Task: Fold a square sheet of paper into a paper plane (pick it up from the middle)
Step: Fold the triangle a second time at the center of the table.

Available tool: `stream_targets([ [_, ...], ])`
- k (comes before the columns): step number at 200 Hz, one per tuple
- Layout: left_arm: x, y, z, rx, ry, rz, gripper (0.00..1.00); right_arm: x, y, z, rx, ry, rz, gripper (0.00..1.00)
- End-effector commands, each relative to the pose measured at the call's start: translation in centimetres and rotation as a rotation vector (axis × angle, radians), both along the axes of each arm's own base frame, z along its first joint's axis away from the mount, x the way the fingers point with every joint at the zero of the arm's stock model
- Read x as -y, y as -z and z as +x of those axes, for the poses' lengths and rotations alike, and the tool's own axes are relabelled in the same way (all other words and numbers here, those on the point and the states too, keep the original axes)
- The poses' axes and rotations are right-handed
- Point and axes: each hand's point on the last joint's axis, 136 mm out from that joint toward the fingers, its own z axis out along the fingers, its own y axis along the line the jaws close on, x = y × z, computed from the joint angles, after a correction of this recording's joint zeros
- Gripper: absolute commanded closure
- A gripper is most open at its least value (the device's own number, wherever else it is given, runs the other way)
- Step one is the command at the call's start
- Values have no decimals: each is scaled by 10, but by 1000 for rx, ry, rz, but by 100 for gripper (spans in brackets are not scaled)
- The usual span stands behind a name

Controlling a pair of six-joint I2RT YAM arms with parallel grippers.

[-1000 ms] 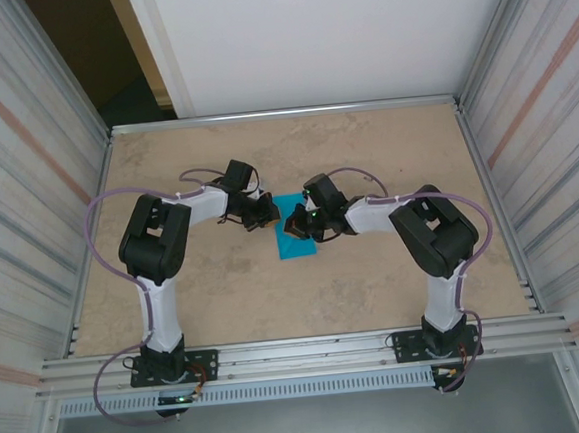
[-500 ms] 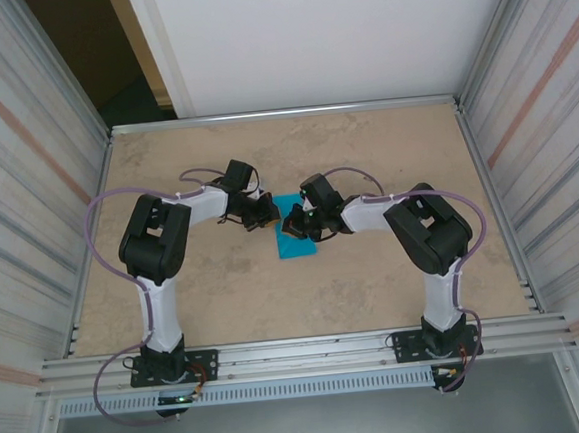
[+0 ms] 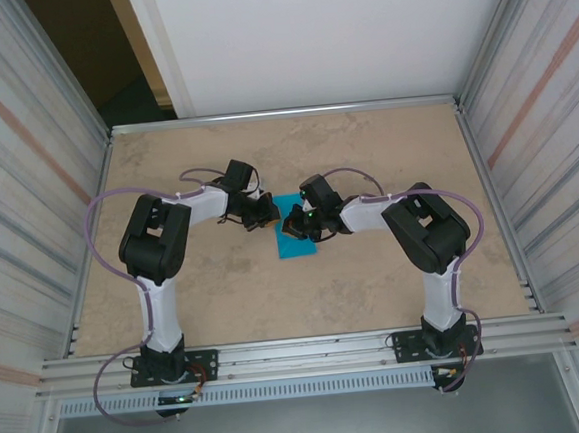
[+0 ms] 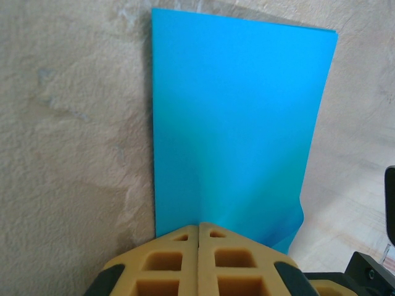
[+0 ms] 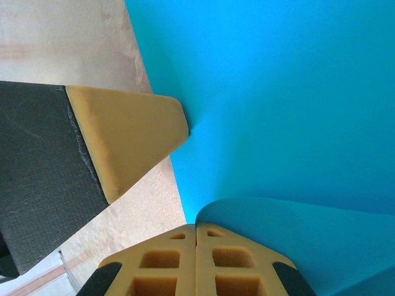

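Mid-fold, I reckon: the square sheet of paper [image 3: 296,248] lies mid-table as a doubled rectangle, left gripper [image 4: 199,229] pressed shut on its edge, right gripper [image 5: 196,227] shut at a curled flap (pinched? can't tell), so next up is careful flattening and creasing.

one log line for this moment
paper: on table, one flap curled | left pincer: shut, at paper edge | right pincer: shut, at flap

Beige tabletop [image 3: 226,302] (pale striped side walls [image 3: 27,197])
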Motion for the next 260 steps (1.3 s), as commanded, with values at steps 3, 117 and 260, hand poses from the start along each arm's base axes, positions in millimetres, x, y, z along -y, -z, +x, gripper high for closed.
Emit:
stream_targets([
  [3,-11,13,-8,-49,-1,50,100,-5,3,2,1,-4,-3,100],
  [117,-11,14,-10,-52,0,50,100,-3,11,3,-13,12,-12,100],
  [260,-12,16,-12,-58,0,51,100,-8,10,3,-13,2,10,100],
])
